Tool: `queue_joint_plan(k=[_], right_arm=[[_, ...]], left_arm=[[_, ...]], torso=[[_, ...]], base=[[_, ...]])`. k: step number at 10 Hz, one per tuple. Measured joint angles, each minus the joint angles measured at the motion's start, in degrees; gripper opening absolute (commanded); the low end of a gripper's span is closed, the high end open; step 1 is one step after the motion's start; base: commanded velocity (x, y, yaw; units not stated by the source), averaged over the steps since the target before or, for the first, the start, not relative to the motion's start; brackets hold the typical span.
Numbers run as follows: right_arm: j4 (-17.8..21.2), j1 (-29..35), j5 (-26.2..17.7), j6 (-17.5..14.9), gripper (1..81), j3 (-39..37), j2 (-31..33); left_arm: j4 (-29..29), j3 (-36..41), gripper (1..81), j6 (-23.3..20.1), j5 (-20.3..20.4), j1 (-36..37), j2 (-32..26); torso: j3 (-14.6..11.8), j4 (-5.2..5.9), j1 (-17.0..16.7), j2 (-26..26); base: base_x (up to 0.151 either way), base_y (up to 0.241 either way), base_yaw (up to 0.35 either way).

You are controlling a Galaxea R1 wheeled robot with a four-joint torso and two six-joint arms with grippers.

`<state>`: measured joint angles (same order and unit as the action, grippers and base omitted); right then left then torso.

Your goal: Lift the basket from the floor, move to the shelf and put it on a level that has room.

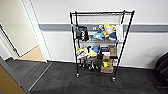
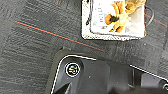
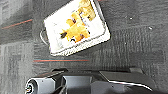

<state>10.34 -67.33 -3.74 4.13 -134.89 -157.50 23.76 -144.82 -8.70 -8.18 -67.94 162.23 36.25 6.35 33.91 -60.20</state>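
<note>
The basket [image 2: 113, 20] sits on the floor [image 2: 37, 50], a dark grey carpet, and has not been lifted. Seen from both wrist cameras, it lies flat with its pale lining showing and orange and yellow items [image 3: 75, 25] heaped inside. Thin orange-red lines [image 2: 57, 36] cross the carpet just beside it. Nothing touches the basket; dark robot parts lie near it in each wrist view, but whether either end effector is apart or together cannot be told.

In the head view the shelf [image 1: 100, 42], a tall black wire rack on small wheels, stands against a white wall at about 12 o'clock. Its top level [image 1: 100, 13] looks bare, while the tiers below are crowded with toys and boxes [image 1: 107, 67]. At 9 o'clock a doorway opens onto tan wood flooring [image 1: 32, 56].

Judged from this, the task is at its start: lifting, carrying and placing all remain.
</note>
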Motion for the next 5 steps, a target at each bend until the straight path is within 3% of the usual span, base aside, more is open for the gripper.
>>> queue_joint_plan(k=[3, 5], right_arm=[[0.2, -0.1, -0.3, 0.0, 81.1, -0.3, 0.0], [0.4, -0.1, -0.4, 0.0, 81.1, -0.3, -0.2]], left_arm=[[0.0, -0.1, 81.1, 0.3, 0.0, 0.7, 1.1], [0.0, -1.3, 81.1, 1.0, -0.4, 0.8, 1.4]], torso=[[0.6, 0.02, 3.3, -5.3], [3.4, 0.02, 5.3, -8.5]], base=[[0.000, 0.000, 0.000], [0.000, 0.000, 0.000]])
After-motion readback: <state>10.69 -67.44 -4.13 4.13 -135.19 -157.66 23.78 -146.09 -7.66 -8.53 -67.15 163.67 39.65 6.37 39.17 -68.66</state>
